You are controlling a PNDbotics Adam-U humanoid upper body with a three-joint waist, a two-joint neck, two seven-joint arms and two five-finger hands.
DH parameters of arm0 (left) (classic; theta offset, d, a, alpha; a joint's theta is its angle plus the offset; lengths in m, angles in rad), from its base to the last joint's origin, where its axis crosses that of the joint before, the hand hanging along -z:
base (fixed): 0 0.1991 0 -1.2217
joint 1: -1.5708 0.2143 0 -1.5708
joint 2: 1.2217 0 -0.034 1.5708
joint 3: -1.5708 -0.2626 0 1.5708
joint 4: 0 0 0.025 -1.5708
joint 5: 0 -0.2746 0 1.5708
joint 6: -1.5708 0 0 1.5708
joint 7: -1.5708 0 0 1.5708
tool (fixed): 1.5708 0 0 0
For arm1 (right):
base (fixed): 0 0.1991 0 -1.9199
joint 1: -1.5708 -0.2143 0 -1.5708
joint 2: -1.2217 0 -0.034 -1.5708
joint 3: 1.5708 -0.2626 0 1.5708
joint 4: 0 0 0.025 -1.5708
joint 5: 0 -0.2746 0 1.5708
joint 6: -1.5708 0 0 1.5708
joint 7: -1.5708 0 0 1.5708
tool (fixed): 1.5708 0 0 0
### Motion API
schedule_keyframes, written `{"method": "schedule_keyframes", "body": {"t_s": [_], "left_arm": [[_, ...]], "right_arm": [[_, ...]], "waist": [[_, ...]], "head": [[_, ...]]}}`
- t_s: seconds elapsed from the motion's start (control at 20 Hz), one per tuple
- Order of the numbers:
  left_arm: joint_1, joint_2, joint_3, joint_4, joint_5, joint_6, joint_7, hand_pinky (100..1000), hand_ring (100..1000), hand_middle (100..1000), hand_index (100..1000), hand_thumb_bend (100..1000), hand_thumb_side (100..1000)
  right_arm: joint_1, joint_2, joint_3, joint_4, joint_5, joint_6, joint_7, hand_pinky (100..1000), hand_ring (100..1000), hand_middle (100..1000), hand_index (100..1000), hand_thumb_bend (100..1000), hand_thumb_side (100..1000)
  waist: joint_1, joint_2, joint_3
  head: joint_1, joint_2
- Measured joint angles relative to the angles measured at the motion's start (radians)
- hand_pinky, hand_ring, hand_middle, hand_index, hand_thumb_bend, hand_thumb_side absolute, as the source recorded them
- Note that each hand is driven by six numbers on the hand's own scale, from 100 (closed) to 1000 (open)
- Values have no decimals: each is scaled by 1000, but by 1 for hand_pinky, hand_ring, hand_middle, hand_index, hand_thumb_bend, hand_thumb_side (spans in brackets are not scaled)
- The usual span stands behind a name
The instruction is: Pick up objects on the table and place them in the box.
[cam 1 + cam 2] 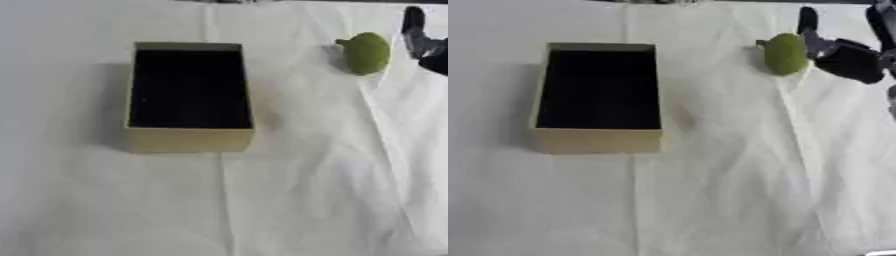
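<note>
Your work surface is a table under a white cloth (289, 200), creased in long folds that run from the far edge toward the near right corner. On it, left of centre and toward the far edge, sits the box (189, 139): a tan, open-topped rectangle with a dark interior, its long sides running away from you. Nothing shows inside it.

The one loose object you have is a green, pear-like fruit (786, 53) lying on the cloth near the far right corner, well apart from the box, with a short stub at its upper left.

Your right hand (846, 59) comes in from the far right edge and sits just beside the fruit on its right. One dark finger stands up beside the fruit's top; you cannot tell from either view whether it touches, nor whether the fingers are spread or curled. Your left hand shows in neither view.
</note>
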Motion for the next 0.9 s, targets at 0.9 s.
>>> {"method": "schedule_keyframes", "body": {"t_s": [0.9], "left_arm": [[4, 8, -6, 0, -4, -6, -2, 627, 625, 610, 747, 455, 435]], "right_arm": [[-127, -235, 108, 233, -128, 30, 256, 925, 1000, 913, 916, 251, 100]], "waist": [[14, 7, 12]], "head": [[-6, -3]]}}
